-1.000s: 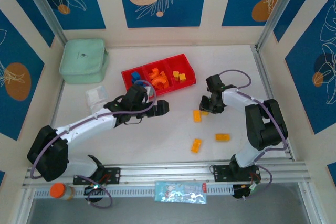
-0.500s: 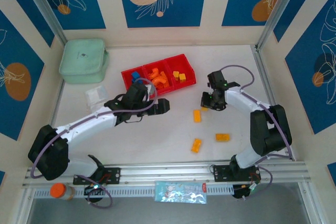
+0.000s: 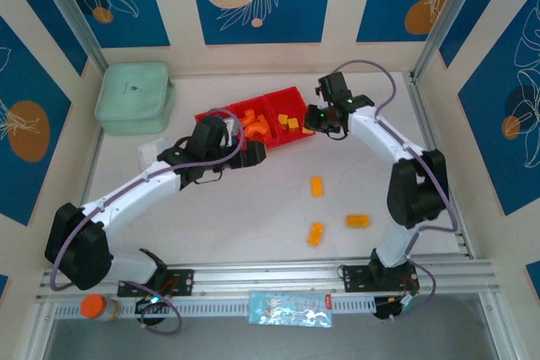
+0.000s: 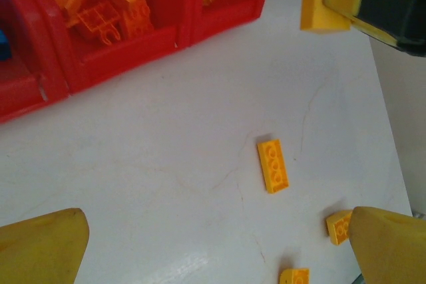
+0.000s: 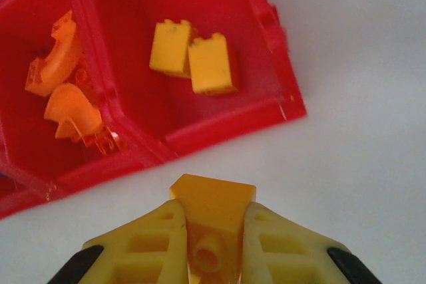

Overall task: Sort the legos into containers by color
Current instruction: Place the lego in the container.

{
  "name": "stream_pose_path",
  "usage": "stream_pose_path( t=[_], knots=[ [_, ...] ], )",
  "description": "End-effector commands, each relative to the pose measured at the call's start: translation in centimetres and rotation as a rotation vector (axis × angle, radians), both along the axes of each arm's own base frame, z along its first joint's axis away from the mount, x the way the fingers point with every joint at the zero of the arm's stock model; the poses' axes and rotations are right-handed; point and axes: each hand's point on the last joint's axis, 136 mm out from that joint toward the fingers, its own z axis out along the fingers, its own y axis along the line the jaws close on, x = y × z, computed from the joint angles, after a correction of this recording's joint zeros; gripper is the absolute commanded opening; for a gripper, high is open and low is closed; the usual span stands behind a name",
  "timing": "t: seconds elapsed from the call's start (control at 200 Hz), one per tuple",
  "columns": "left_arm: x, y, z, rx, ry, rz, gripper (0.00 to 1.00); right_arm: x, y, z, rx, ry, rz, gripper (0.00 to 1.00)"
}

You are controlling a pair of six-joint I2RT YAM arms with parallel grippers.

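One yellow brick (image 5: 213, 197), clenched in the right end effector (image 5: 213, 223), poised just short of the red tray (image 5: 226, 130), facing its right-hand compartment, where two yellow bricks (image 5: 193, 58) lie. Handling advice: clear the near wall, centre over that compartment, release low so nothing bounces among the orange arches (image 5: 66, 108). Left end effector (image 3: 251, 156): spread wide, empty, at the tray's front. Three bricks (image 3: 316, 185) lie loose on the counter (image 3: 253, 217).

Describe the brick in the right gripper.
The held brick is small, yellow-orange glossy plastic, with a round detail on the face toward the wrist camera. The right gripper pinches it between two yellow fingers; nothing else seems to touch it. It hangs just outside the red tray's near wall, beside the compartment holding two yellow bricks.
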Motion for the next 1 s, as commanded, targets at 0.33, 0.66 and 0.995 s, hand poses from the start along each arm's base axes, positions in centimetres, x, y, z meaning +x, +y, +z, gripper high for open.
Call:
stream_pose_path(
  t=[0.33,0.66,0.995],
  knots=[
    [1.4,2.7,0.2,0.034,0.013,0.045,0.99,8.4,4.1,-3.6,-0.045,-0.002,-0.001,0.2],
    [1.7,3.1,-0.1,0.03,0.023,0.055,0.99,9.0,4.7,-5.3,-0.073,0.023,0.017,0.32],
    [1.7,3.1,0.3,0.027,0.014,0.049,0.99,8.6,4.3,-1.1,-0.085,-0.069,0.024,0.45]
  ],
)
